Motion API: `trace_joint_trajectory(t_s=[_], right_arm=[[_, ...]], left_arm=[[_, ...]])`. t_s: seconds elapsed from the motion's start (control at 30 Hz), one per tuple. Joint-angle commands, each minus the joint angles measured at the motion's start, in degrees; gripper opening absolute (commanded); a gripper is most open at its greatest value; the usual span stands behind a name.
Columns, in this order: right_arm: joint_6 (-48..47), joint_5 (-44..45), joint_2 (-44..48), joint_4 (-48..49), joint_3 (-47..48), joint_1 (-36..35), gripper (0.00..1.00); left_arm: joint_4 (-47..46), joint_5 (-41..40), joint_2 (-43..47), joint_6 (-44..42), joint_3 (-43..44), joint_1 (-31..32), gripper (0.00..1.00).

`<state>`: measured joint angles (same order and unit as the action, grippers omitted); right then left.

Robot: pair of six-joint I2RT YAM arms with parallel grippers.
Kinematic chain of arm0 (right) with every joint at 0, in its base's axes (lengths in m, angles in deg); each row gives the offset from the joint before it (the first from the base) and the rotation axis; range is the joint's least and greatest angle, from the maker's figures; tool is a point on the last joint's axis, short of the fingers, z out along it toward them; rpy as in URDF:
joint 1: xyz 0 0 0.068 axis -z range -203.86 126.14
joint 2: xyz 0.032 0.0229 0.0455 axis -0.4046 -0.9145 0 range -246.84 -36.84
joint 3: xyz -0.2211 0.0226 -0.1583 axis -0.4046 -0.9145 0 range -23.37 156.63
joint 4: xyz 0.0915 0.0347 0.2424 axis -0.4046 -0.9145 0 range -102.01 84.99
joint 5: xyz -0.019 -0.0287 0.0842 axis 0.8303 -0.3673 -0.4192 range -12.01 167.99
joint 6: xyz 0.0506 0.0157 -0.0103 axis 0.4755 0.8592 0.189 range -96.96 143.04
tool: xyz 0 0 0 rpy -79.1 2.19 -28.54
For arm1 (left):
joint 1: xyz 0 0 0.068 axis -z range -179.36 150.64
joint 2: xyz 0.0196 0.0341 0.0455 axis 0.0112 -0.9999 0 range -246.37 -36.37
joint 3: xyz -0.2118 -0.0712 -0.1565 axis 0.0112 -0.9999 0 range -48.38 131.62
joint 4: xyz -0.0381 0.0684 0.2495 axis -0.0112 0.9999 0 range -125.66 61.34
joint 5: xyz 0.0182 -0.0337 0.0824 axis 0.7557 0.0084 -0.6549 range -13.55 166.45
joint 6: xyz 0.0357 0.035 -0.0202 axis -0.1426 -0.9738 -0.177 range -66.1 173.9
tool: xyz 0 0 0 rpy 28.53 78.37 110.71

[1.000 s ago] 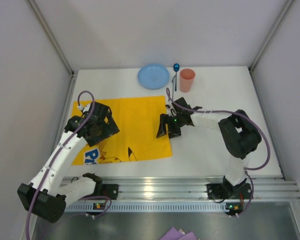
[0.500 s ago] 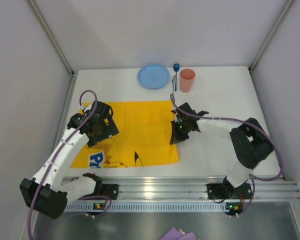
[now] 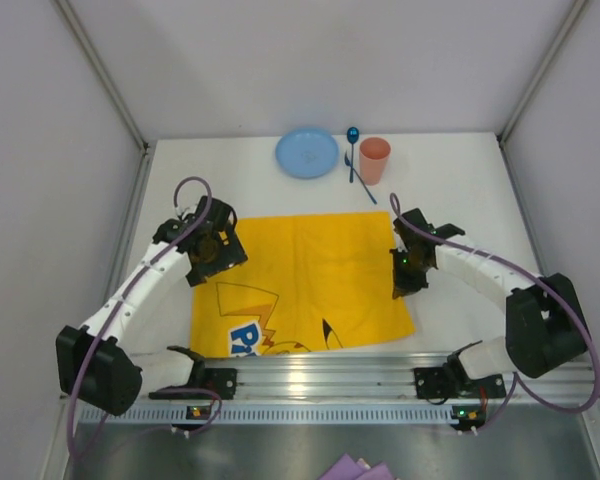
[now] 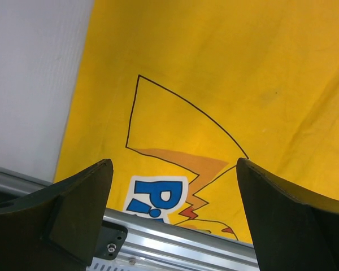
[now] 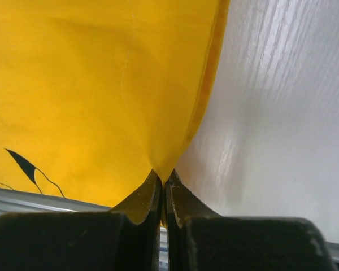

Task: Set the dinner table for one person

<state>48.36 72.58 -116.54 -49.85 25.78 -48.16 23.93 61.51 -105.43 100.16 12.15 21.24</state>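
White and matte, the table [image 3: 460,200] fills the floor of a booth with plain pale walls [image 3: 310,60]. Along the bottom of the top view runs a ribbed aluminium rail [image 3: 310,375] that carries both arm bases. Just beyond it a yellow cloth placemat [image 3: 310,270] lies flat in the lower middle of the table. It is roughly rectangular and a little askew, with faint creases. It is printed with black cartoon outlines and blue-and-white lettering near its lower edge, which reaches the rail.

The left gripper [image 4: 174,165] hangs over the mat's upper left corner, with its dark jaws spread wide above the cloth. The right gripper [image 5: 163,182] sits at the mat's right edge, its fingers pressed together on a pinch of the hem, which rises into a small peak.

At the table's far edge, top centre, and well apart from the mat, stand a round light-blue plate [image 3: 306,152] and a salmon-pink cup [image 3: 374,160]. A thin blue spoon [image 3: 352,134] lies between them, just beside the cup.
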Motion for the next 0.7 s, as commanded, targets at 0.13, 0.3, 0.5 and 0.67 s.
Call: trace_joint_trajectory(t_s=[0.13,0.3,0.5,0.67], right_arm=[[5.9,0.0,-3.2,-7.2,-1.6,0.4,0.00],[5.8,2.2,-4.9,-7.3,-1.8,2.7,0.00],[4.0,4.8,-10.2,-7.0,1.6,7.1,0.00],[2.5,5.1,-13.7,-7.1,6.2,9.6,0.00]], left_arm=[[-11.7,1.8,-8.7,-1.7,-4.7,-0.4,0.95],[-17.7,2.5,-16.3,-3.4,-4.6,-0.4,0.95],[-19.6,2.7,-26.8,-6.3,0.1,-0.6,0.95],[-21.3,3.7,-32.4,-8.6,3.9,-1.7,0.95]])
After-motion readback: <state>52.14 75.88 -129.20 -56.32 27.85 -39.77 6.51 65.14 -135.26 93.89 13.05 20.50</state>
